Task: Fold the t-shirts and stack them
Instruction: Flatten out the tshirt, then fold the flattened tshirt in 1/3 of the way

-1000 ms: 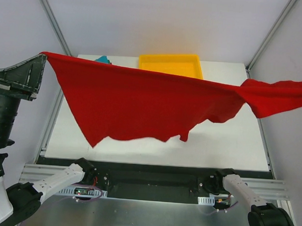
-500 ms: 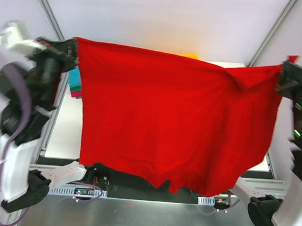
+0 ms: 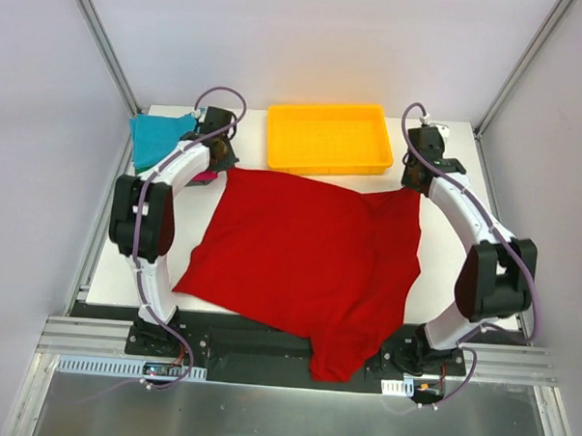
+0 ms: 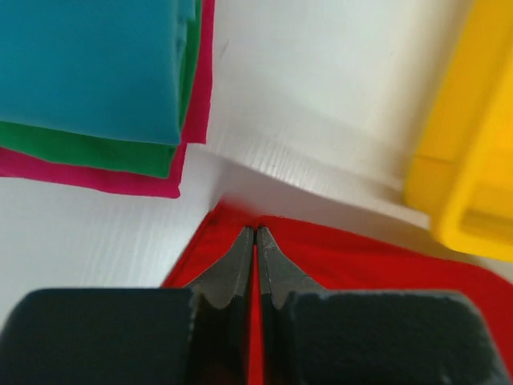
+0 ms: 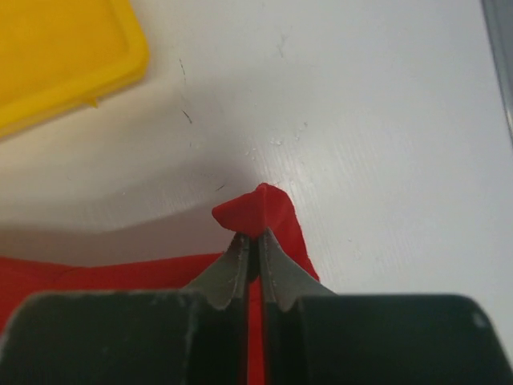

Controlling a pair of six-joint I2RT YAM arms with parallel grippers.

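Note:
The big red t-shirt [image 3: 309, 257] is spread over the white table, its near end hanging over the front edge. My left gripper [image 3: 221, 165] is shut on its far left corner [image 4: 232, 220], a little above the table. My right gripper [image 3: 409, 182] is shut on its far right corner [image 5: 260, 210]. A folded stack sits at the far left, just beyond the left gripper: teal t-shirt [image 4: 92, 64] on top, green t-shirt [image 4: 88, 151] under it, pink-red t-shirt [image 4: 96, 178] at the bottom. In the top view only the teal one [image 3: 157, 135] shows clearly.
A yellow plastic tray [image 3: 328, 138] stands at the far middle, between my two grippers; its corner shows in the left wrist view [image 4: 469, 160] and in the right wrist view [image 5: 56, 56]. Frame posts rise at the far corners.
Both arms swung the red t-shirt from high in the air down and away onto the table. Its far edge is now held just off the table, corners still pinched.

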